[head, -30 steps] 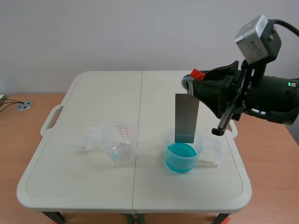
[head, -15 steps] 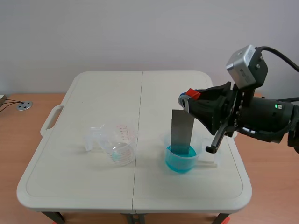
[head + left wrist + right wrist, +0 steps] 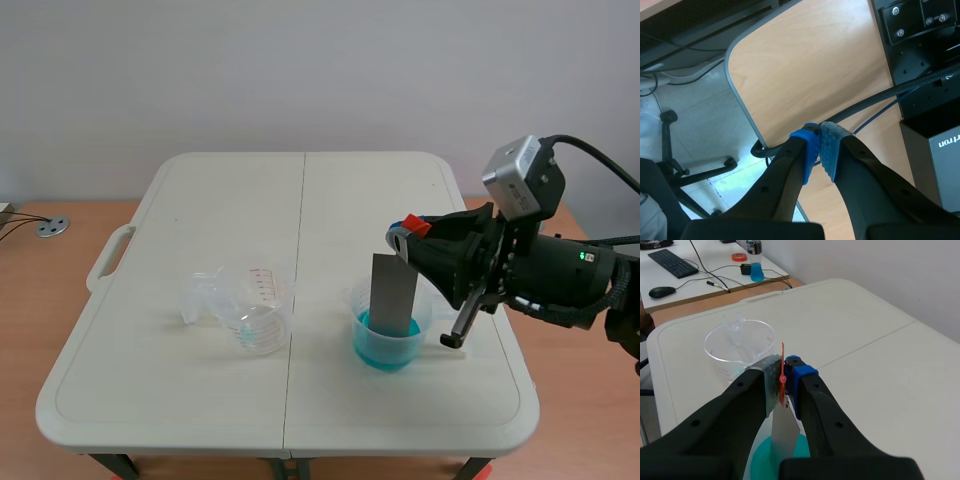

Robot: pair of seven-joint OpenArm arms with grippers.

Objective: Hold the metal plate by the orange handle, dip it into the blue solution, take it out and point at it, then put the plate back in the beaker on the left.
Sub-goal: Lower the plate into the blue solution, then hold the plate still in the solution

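A grey metal plate (image 3: 394,293) hangs upright with its lower end down in the blue solution of the right beaker (image 3: 391,331). My right gripper (image 3: 403,236) is shut on the orange handle (image 3: 418,225) at the plate's top. In the right wrist view the orange handle (image 3: 782,373) is pinched between the pads, the plate (image 3: 785,435) drops into the blue solution (image 3: 760,462), and the clear beaker (image 3: 739,346) stands ahead. The clear beaker (image 3: 250,309) is at the table's left. My left gripper (image 3: 820,148) is shut on nothing, away from the table and out of the scene view.
The white folding table (image 3: 200,210) has a seam down its middle and a handle cutout (image 3: 108,258) on its left side. A clear handle is on the left beaker's side. A desk with a keyboard (image 3: 671,262) stands beyond the table.
My right gripper has come down with the plate, lowering its bottom end from just above the rim into the blue solution. The left beaker has not moved.
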